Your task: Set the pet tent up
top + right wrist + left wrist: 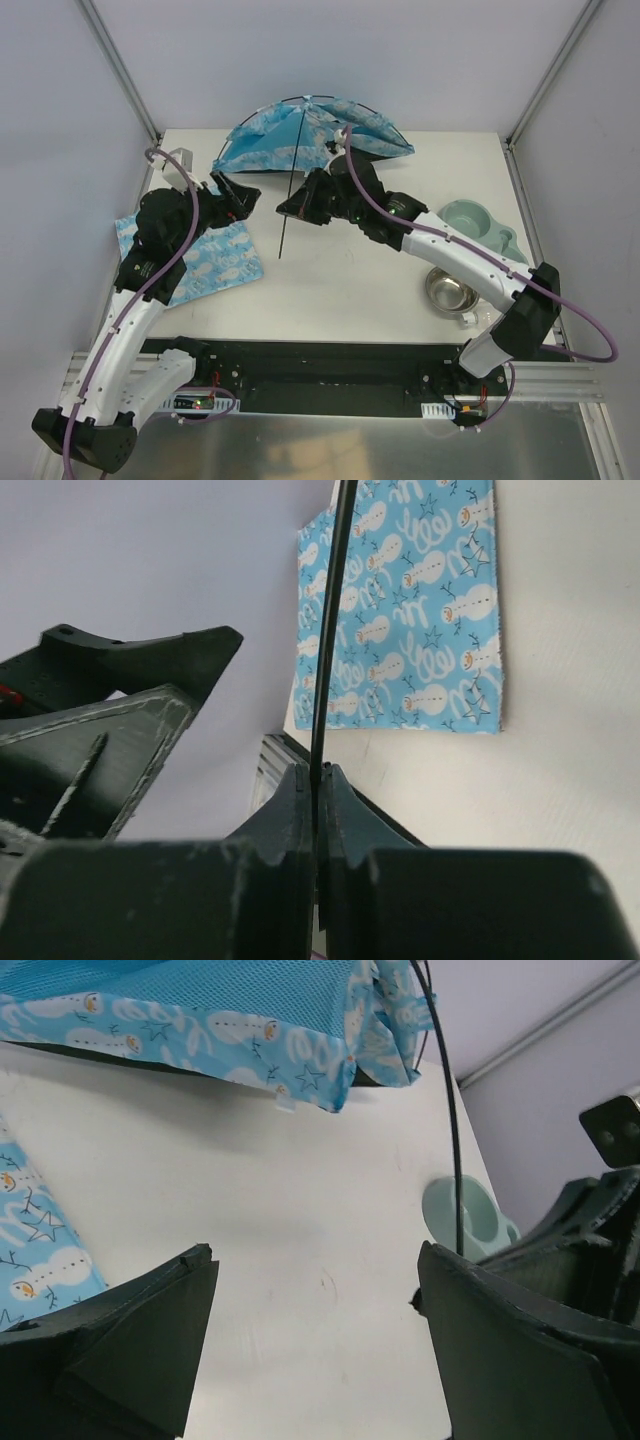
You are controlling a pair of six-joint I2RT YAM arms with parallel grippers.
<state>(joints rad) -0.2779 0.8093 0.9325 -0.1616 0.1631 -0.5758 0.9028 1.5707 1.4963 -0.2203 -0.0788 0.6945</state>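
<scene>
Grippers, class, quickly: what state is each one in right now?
Left gripper: open, holding nothing.
Right gripper: shut on the black tent pole.

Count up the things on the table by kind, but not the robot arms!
Cloth things: 2 (pet tent, flat mat)
Bowls: 2 (green bowl, metal bowl)
Total: 4

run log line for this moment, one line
left tool: open, empty | right tool: shut on pole | pet tent: partly raised, far side
</scene>
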